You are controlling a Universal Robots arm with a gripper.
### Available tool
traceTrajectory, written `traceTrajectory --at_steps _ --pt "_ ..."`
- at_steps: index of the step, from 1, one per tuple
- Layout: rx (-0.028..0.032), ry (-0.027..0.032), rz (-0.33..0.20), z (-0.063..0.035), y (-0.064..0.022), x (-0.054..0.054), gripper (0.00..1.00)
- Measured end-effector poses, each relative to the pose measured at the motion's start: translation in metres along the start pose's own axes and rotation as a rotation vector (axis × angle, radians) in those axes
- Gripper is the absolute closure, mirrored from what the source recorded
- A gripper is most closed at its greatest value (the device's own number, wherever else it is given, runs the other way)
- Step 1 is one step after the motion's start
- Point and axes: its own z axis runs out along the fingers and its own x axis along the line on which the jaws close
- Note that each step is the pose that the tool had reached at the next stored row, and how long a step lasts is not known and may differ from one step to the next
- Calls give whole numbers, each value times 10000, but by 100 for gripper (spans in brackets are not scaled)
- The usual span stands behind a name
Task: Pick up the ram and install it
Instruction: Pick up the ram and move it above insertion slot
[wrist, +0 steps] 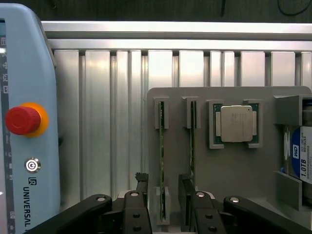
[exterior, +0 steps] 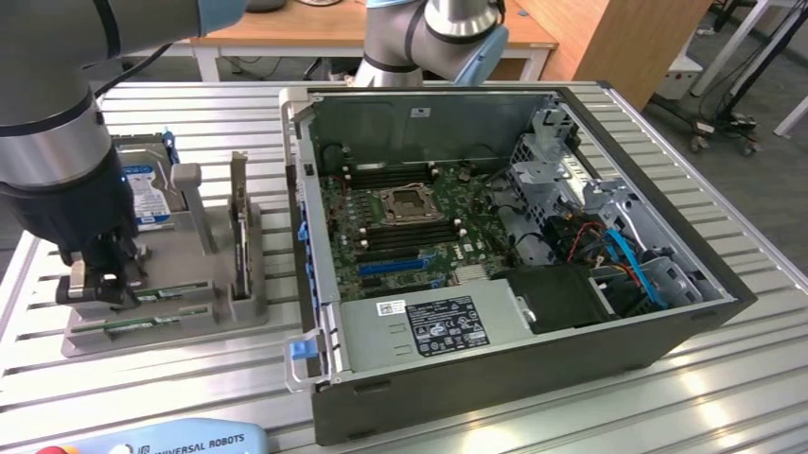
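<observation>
Two green ram sticks stand on edge in slots of the grey holder tray [wrist: 229, 170]. My gripper [wrist: 164, 197] is open, with one black finger on each side of the nearer ram stick [wrist: 162, 146] at one end, a gap showing on both sides. The second ram stick [wrist: 192, 141] lies just outside one finger. In the exterior view the gripper [exterior: 101, 282] hangs low over the tray's near left end, above the green ram strips [exterior: 170, 290].
On the same tray [exterior: 189, 326] sit a square silver processor [wrist: 236, 123] and a blue-labelled hard drive [wrist: 298, 158]. A teach pendant [wrist: 27, 161] with a red stop button lies beside the tray. The open computer case [exterior: 505, 246] with its motherboard [exterior: 404, 222] stands at the exterior view's right.
</observation>
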Motion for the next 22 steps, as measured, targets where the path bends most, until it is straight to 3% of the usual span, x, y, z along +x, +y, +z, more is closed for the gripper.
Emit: traceTrajectory --at_steps 22 --pt "0 0 0 344 -15 0 62"
